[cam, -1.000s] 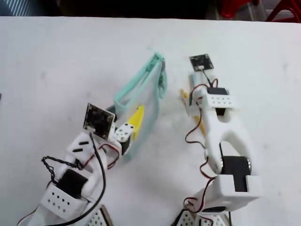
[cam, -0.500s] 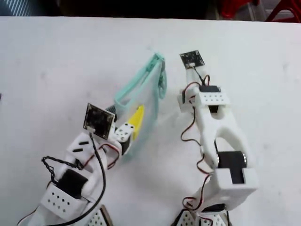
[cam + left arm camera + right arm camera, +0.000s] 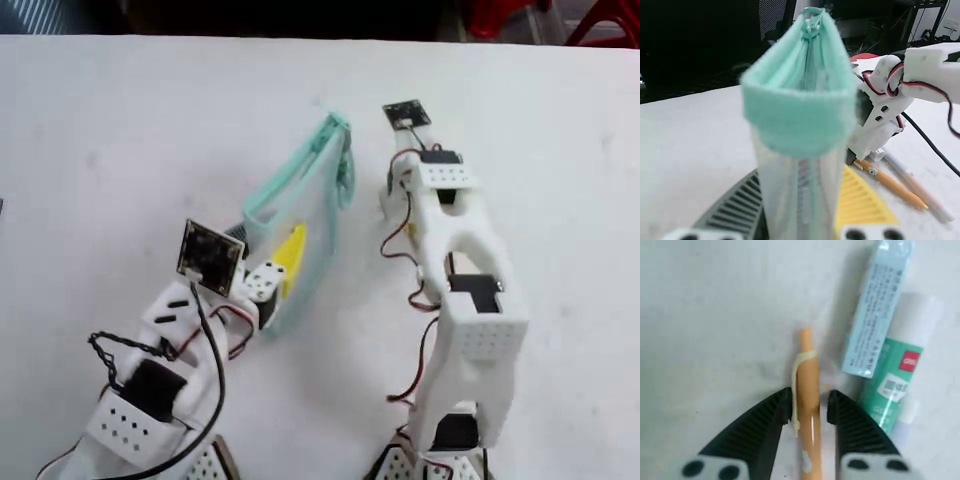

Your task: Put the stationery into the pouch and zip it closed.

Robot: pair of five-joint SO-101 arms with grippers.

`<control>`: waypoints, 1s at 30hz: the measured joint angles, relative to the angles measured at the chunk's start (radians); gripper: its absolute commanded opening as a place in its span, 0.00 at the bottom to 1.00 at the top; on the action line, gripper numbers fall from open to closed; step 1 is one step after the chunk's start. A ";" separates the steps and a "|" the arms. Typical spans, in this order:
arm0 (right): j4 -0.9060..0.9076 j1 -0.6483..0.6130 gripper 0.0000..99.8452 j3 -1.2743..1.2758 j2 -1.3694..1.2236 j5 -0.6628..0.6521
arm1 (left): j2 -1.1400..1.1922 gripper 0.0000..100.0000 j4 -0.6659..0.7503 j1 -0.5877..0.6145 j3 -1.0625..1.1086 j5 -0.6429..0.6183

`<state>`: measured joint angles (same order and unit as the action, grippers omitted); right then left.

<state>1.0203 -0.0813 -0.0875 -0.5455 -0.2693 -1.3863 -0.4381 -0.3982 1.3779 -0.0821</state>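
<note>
The pouch, clear with a teal rim, stands tilted on the table's middle. My left gripper is shut on its near end. In the left wrist view the pouch rises between the grey and yellow fingers, its zipper pull at the top. My right gripper points down at the table, open, with its jaws closely straddling an orange pen. Beside that pen lie a light-blue eraser and a glue stick. The right arm hides these items from above.
In the left wrist view the orange pen and a white pen lie on the table under the right arm, close to the pouch. The white table is bare to the left and far side.
The right arm has stretched forward and swung slightly toward the pouch, lowering its gripper over the stationery. The left arm and the pouch have not moved.
</note>
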 measured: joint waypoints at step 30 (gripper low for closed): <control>0.046 0.031 0.02 -0.025 -0.014 -0.002 | 0.000 0.14 0.000 -0.029 0.000 0.003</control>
<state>1.0664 -0.0506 -0.1120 -0.5593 -0.2708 -1.3863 -0.4381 -0.4273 1.3779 -0.0790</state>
